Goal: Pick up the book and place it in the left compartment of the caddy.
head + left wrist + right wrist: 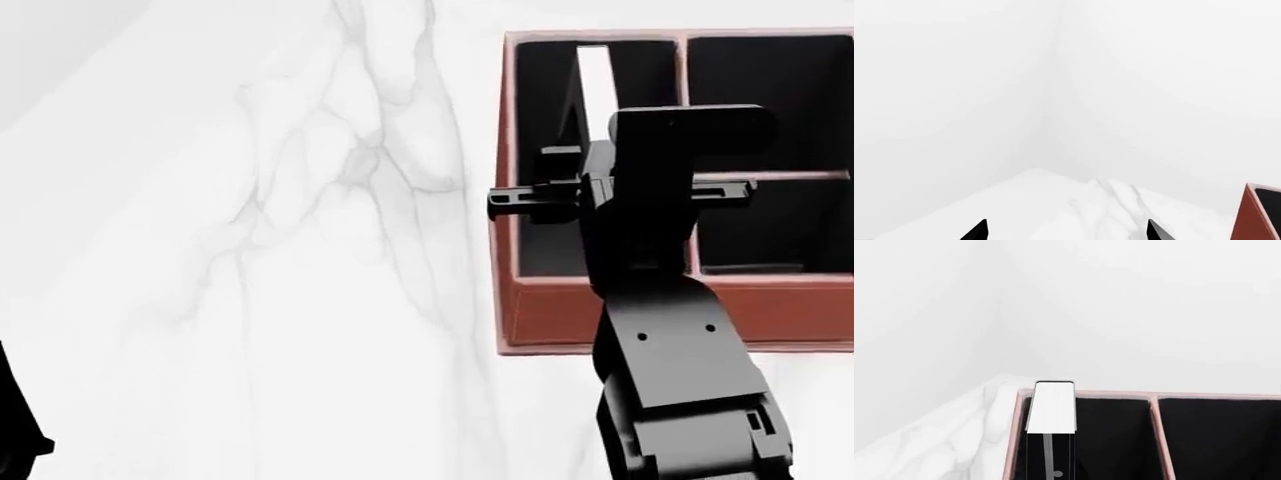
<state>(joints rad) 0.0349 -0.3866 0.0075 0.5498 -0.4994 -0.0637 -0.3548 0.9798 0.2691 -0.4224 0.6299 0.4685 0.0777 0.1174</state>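
The book (595, 82) stands on edge, white page edges up, held in my right pincer (1050, 467), whose fingers are closed against its black covers. It hangs within the left compartment (547, 235) of the caddy (641, 310), just ahead of my right wrist. My left pincer (1066, 231) sits well apart over the marble table (267, 250), tips spread and gripping nothing, the caddy's corner beside it.

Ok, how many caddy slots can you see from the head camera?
3: the long left compartment holding the book, a squarish slot far right, another squarish slot near right. The frame edge may cut off more.
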